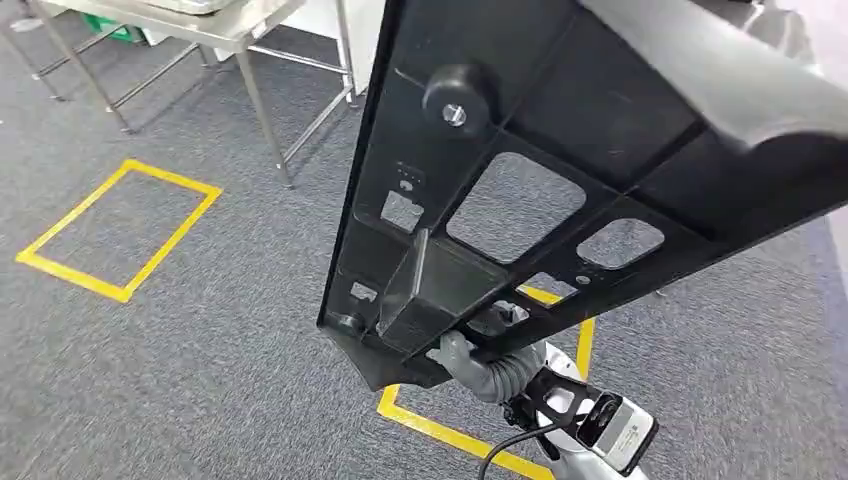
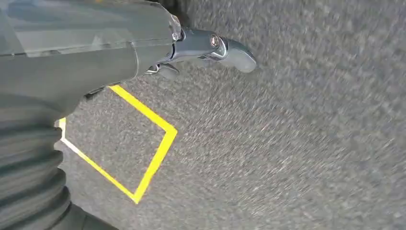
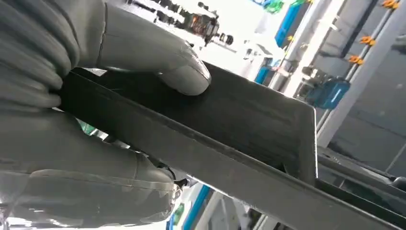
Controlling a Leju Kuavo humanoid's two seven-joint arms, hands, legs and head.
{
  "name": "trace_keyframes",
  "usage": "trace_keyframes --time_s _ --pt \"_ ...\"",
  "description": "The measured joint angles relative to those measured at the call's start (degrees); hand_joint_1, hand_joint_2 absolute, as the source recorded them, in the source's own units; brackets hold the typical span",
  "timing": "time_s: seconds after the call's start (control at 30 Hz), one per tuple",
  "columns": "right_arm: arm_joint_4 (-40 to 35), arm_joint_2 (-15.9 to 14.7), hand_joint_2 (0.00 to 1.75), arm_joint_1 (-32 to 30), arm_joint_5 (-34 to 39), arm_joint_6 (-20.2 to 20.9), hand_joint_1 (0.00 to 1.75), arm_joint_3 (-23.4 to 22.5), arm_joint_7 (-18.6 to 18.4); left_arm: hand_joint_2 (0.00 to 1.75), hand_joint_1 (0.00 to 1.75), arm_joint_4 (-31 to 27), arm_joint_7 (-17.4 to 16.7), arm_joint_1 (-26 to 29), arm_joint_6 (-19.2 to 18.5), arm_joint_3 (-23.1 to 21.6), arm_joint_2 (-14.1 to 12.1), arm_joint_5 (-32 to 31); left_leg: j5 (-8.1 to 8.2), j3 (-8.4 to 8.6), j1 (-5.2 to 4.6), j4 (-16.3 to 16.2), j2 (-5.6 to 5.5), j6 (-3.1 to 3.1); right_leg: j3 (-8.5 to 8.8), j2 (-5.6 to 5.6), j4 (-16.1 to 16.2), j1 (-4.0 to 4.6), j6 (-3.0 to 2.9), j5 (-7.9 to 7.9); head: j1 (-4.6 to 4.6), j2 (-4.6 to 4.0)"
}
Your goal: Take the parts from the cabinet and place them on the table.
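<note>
Black plastic part, a long flat panel with several cut-out windows and a round knob, slants across the head view above grey carpet. Its lower end sits in the right hand, whose grey fingers wrap its bottom edge. Yellow tape squares mark the carpet on the left and beneath the part; a steel table stands well apart at upper left, with open floor between. In the left wrist view, the left hand hangs over carpet beside a yellow tape corner, fingers loosely apart, holding nothing. In the right wrist view, thumb and fingers clamp the part's flat edge.
</note>
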State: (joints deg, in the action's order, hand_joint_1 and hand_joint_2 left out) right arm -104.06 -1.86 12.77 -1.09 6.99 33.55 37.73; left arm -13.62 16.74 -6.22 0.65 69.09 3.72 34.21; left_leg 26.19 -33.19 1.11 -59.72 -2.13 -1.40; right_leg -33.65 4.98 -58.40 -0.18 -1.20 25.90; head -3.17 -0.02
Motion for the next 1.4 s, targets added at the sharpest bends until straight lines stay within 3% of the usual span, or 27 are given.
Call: trace_keyframes --time_s 0.03,0.13,0.17,0.2,0.23,0.27,0.33,0.37,0.43,0.5,0.53,0.57,0.67,0.7,0.73,0.77,0.83,0.87,0.93,1.0,1.03,1.17,1.2,1.27,1.3,1.37,1.4 --pt "0.1 0.0 1.75 0.1 0.0 0.0 1.75 0.0 0.0 1.75 0.0 0.0 -0.1 0.0 0.2 0.0 0.0 0.0 1.07 0.56 -0.03 1.2 -1.36 0.24 -0.33 0.47 -0.4 0.35 0.36 0.16 0.0 0.0" --pt "0.3 0.1 1.75 0.0 0.0 0.2 1.75 0.0 0.0 1.75 0.0 0.0 -0.3 -0.3 0.5 0.0 0.0 0.0 0.88 0.68 -0.5 1.1 -0.27 1.09 -0.62 1.79 0.0 -0.23 1.41 -0.15 0.02 0.0" --pt "0.3 0.1 1.75 0.0 0.0 0.2 1.75 0.0 0.0 1.75 0.0 0.0 -0.3 -0.4 0.5 0.0 0.1 0.0 0.55 0.91 0.04 1.8 0.26 1.59 -0.66 2.27 0.0 0.11 1.82 -0.13 0.0 0.0" --pt "0.3 0.1 1.75 0.0 0.0 0.2 1.75 0.0 0.0 1.75 0.0 0.0 -0.3 -0.5 0.4 0.0 0.2 0.0 0.35 1.13 0.09 2.1 1.01 1.89 -0.69 0.26 -0.7 0.01 1.95 0.42 0.02 0.0" --pt "0.3 0.1 1.75 0.2 0.0 0.3 1.75 0.0 0.1 1.75 0.0 0.0 -0.3 -0.4 0.3 0.0 0.2 0.0 0.37 1.21 0.09 2.2 1.44 2.25 -1.97 -2.25 -3.2 0.15 2.18 2.16 0.02 0.0" --pt "0.4 0.1 1.75 0.3 0.1 0.3 1.75 0.0 0.1 1.75 0.0 0.0 -0.3 -0.3 0.0 0.0 0.2 0.0 0.43 1.2 -0.01 2.2 2.04 2.4 -3.98 -3.51 -7.2 0.02 2.43 4.3 0.02 0.0" --pt "0.6 0.1 1.75 0.2 0.1 0.3 1.75 0.0 0.1 1.75 0.0 0.0 -0.4 -0.1 -0.4 0.1 0.2 0.0 0.62 1.2 -0.08 2.2 3.38 2.52 -8.69 -4.39 -16.1 -0.31 2.81 7.67 0.02 0.0" --pt "0.9 0.1 1.75 0.2 0.1 0.3 1.75 0.0 0.1 1.75 0.0 0.0 -0.4 -0.1 -0.6 0.2 0.2 0.0 0.7 1.23 -0.08 2.2 4.03 2.45 -9.83 -4.48 -17.9 -0.48 2.96 7.6 0.02 0.0" --pt "1.2 0.1 1.75 0.2 0.1 0.3 1.75 0.0 0.1 1.75 0.0 0.0 -0.5 -0.2 -0.7 0.3 0.2 0.0 1.03 1.61 -0.06 2.1 5.14 2.24 -7.55 -4.94 -13.1 -0.71 3.04 3.72 0.0 0.0" --pt "1.2 0.1 1.75 0.3 0.1 0.4 1.75 0.0 0.1 1.75 0.0 0.0 -0.5 -0.2 -1.1 0.3 0.2 0.0 1.48 2.33 -0.06 2.1 6.05 1.81 -1.99 -6.74 -2.6 -0.63 2.63 -1.11 0.02 0.0" --pt "1.2 0.1 1.75 0.3 0.1 0.5 1.75 0.0 0.1 1.75 0.0 0.0 -0.5 -0.2 -1.4 0.4 0.2 0.0 1.66 2.56 -0.13 2.3 6.5 1.5 -0.94 -9.41 -0.3 -0.03 2.03 -0.08 0.02 0.0" --pt "1.3 0.1 1.75 0.4 0.1 0.5 1.75 0.0 0.1 1.75 0.0 0.0 -0.5 -0.3 -1.6 0.4 0.2 0.0 1.91 2.58 -0.68 2.0 6.88 1.07 -0.99 -9.74 0.2 0.1 1.79 -0.63 0.02 0.0" --pt "1.5 0.1 1.75 0.5 0.2 0.9 1.75 0.0 0.1 1.75 0.0 0.0 -0.5 -0.4 -2.0 0.5 0.2 0.0 2.18 3.29 -0.51 2.4 8.71 0.11 -1.23 -7.44 0.1 0.4 1.02 -0.54 0.02 0.0" --pt "1.5 0.2 1.75 0.5 0.2 0.9 1.75 0.0 0.1 1.75 0.0 0.0 -0.5 -0.4 -2.0 0.6 0.2 0.0 2.65 3.25 -0.38 2.2 7.78 -0.41 -0.72 -6.87 0.5 -0.09 0.69 -0.79 0.0 0.0" --pt "1.6 0.3 1.75 0.7 0.2 1.0 1.75 -0.1 0.1 1.75 0.0 0.0 -0.5 -0.6 -2.1 0.7 0.2 0.0 3.98 2.7 -0.16 0.4 5.32 -0.46 -0.62 -6.27 0.6 -0.23 0.34 -0.77 0.02 0.0" --pt "1.7 0.4 1.75 0.9 0.2 1.0 1.75 -0.1 0.2 1.75 0.0 0.0 -0.6 -0.5 -2.1 0.9 0.3 0.0 6.24 0.76 -0.11 -3.6 3.94 -0.46 -0.64 -5.73 0.6 -0.21 0.04 -0.79 0.0 0.0" --pt "1.9 0.5 1.75 0.8 0.2 1.2 1.75 -0.1 0.1 1.75 0.0 0.0 -0.6 -0.1 -2.1 1.0 0.3 0.0 10.13 -4.16 -0.13 -13.3 2.84 -0.57 -0.67 -4.31 0.6 0.02 -0.31 -0.68 0.0 0.0" --pt "2.1 0.5 1.75 0.8 0.2 1.2 1.75 0.0 0.2 1.75 0.0 0.0 -0.6 0.1 -2.1 1.0 0.3 0.0 10.42 -5.82 -0.13 -16.1 2.69 -0.54 -0.66 -3.51 0.5 0.11 -0.34 -0.66 0.0 0.0" --pt "2.4 0.5 1.75 0.8 0.2 1.2 1.75 0.0 0.1 1.75 0.0 0.0 -0.7 0.1 -2.1 1.3 0.3 0.0 6.91 -5.11 -0.13 -13.0 2.62 -0.28 -0.59 -1.89 0.3 0.14 -0.32 -0.64 0.0 0.0" --pt "2.4 0.5 1.75 0.8 0.2 1.2 1.75 0.0 0.2 1.75 0.0 0.0 -0.8 -0.1 -2.1 1.4 0.3 0.0 1.12 -0.73 -0.12 -2.6 1.24 0.25 -0.52 -0.5 -0.1 0.13 -0.04 -0.45 0.0 0.0" --pt "2.5 0.5 1.75 0.8 0.3 1.2 1.75 0.0 0.2 1.75 0.0 0.0 -0.8 -0.1 -2.1 1.4 0.2 0.0 1.09 0.49 -0.1 0.3 -1.1 0.7 -0.66 -0.1 -0.3 0.02 0.09 -0.33 0.0 0.0" --pt "2.6 0.6 1.75 0.8 0.3 1.2 1.75 0.0 0.2 1.75 0.0 0.0 -0.9 -0.3 -2.0 1.4 0.1 0.0 1.0 0.93 -0.56 1.3 0.11 1.56 -1.22 1.94 0.0 -0.24 1.74 -0.8 0.0 0.0" --pt "2.6 0.6 1.75 0.8 0.3 1.2 1.75 0.0 0.2 1.75 0.0 0.0 -0.9 -0.4 -2.1 1.4 0.5 0.0 0.5 1.22 0.24 2.1 0.91 2.02 -1.15 1.9 -0.1 0.1 1.98 -0.66 0.0 0.0" --pt "2.6 0.5 1.75 1.1 0.3 1.2 1.75 0.0 0.3 1.75 0.0 0.0 -0.9 -0.6 -2.3 1.4 0.3 0.0 0.37 1.47 0.15 2.5 1.84 2.63 -3.02 -2.81 -4.2 0.16 2.5 2.17 0.0 0.0" --pt "2.6 0.6 1.75 1.2 0.4 1.2 1.75 0.0 0.3 1.75 0.0 0.0 -0.9 -0.4 -2.3 1.4 0.3 0.0 0.4 1.47 0.0 2.5 2.42 2.66 -5.4 -3.91 -8.9 -0.09 2.79 4.55 0.02 0.0" --pt "2.7 0.5 1.75 1.0 0.5 1.2 1.75 0.0 0.4 1.75 0.0 0.0 -0.9 -0.2 -2.3 1.4 0.3 0.0 0.57 1.44 -0.07 2.4 3.82 2.68 -9.46 -4.41 -16.7 -0.41 3.27 7.04 0.02 0.0" --pt "2.8 0.5 1.75 0.9 0.5 1.2 1.75 0.0 0.4 1.75 0.0 0.0 -0.9 -0.2 -2.4 1.4 0.3 0.0 0.65 1.5 -0.07 2.4 4.39 2.65 -9.75 -4.51 -17.0 -0.6 3.41 6.35 0.02 0.0"
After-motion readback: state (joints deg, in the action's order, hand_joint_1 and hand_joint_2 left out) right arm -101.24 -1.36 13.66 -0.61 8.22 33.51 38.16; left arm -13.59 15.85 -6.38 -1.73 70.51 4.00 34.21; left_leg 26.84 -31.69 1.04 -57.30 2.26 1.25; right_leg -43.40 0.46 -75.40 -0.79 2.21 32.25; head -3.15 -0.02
